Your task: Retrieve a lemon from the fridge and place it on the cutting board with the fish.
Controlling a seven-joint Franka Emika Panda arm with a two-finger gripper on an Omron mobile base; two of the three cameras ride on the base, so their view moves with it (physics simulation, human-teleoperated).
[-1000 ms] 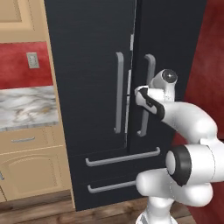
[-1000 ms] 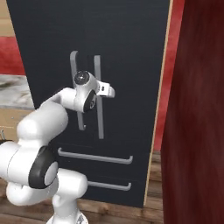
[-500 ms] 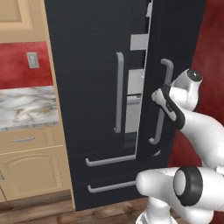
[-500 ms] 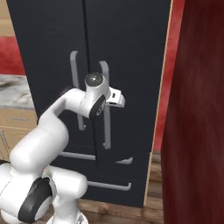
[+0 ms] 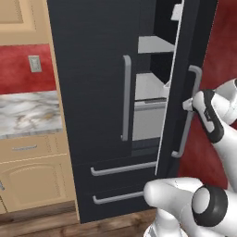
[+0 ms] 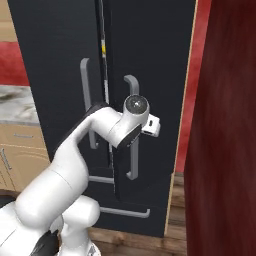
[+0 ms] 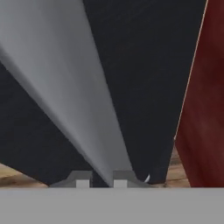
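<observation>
The black fridge [image 5: 92, 69] stands in front of me, its right door [image 5: 185, 51] swung partly out. Through the gap I see grey shelves [image 5: 155, 45] and a pale bin [image 5: 147, 121] inside. My gripper [image 5: 189, 104] is shut on the right door's long grey handle [image 5: 186, 134], about halfway up it. In the hand view the handle [image 7: 74, 87] runs between my fingertips [image 7: 81, 179] with the gripper [image 7: 101, 179] clamped around it. From the right, the gripper [image 6: 134, 144] sits on the handle [image 6: 133, 87] behind my wrist. A sliver of yellow, likely the lemon, shows through the door gap; cutting board and fish are out of view.
The left door stays closed with its handle [image 5: 126, 97]; two drawers [image 5: 122, 169] lie below. A marble counter [image 5: 28, 115] over tan cabinets [image 5: 32, 185] sits to the left. A dark red wall [image 6: 225, 150] stands close on the right, by the swinging door.
The right fridge door has swung from closed to partly open, and my gripper has travelled outward to the right with its handle. The shelves inside have come into sight.
</observation>
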